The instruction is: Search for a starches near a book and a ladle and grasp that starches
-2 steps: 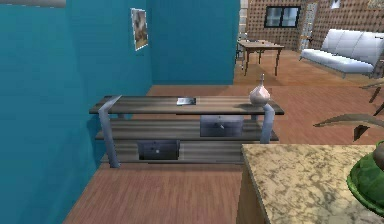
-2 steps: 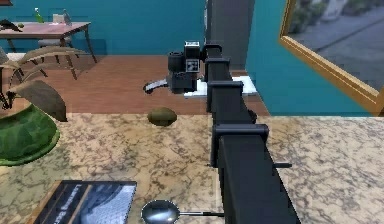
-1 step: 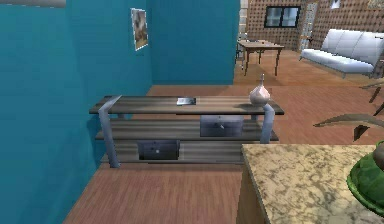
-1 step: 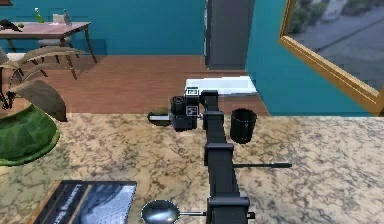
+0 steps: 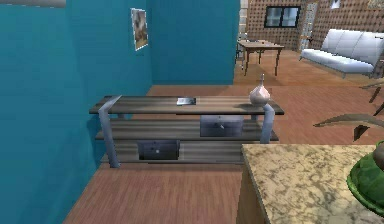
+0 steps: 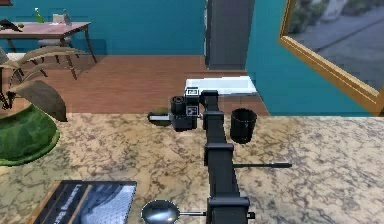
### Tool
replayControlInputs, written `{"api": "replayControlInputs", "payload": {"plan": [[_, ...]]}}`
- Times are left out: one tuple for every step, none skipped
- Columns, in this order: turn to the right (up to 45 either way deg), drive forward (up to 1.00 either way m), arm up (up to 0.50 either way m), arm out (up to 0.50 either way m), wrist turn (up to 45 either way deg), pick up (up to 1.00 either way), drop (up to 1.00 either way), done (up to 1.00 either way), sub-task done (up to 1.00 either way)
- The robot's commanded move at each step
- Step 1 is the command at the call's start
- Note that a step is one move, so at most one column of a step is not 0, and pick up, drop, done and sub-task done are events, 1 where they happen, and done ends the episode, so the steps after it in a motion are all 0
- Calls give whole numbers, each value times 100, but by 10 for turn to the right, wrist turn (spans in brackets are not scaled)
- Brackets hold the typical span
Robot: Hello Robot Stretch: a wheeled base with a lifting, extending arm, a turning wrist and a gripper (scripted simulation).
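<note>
Speckled beige stone worktop (image 6: 330, 170). Glossy dark book (image 6: 90, 203) lies flat at near edge, left. Round polished-metal ladle (image 6: 158, 211) bowl just beside it. Square dark arm bar ends in gripper (image 6: 172, 119) at far edge. Small dark lump (image 6: 155, 117) with yellowish fleck at fingers, possibly starches, too small to name. Cannot tell whether gripper holds anything. Cylindrical black cup (image 6: 243, 124) right of arm.
</note>
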Motion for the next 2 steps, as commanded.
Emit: {"api": "replayControlInputs", "payload": {"plan": [[0,0,10,0,0,0,0,0,0],[0,0,0,0,0,0,0,100,0]]}}
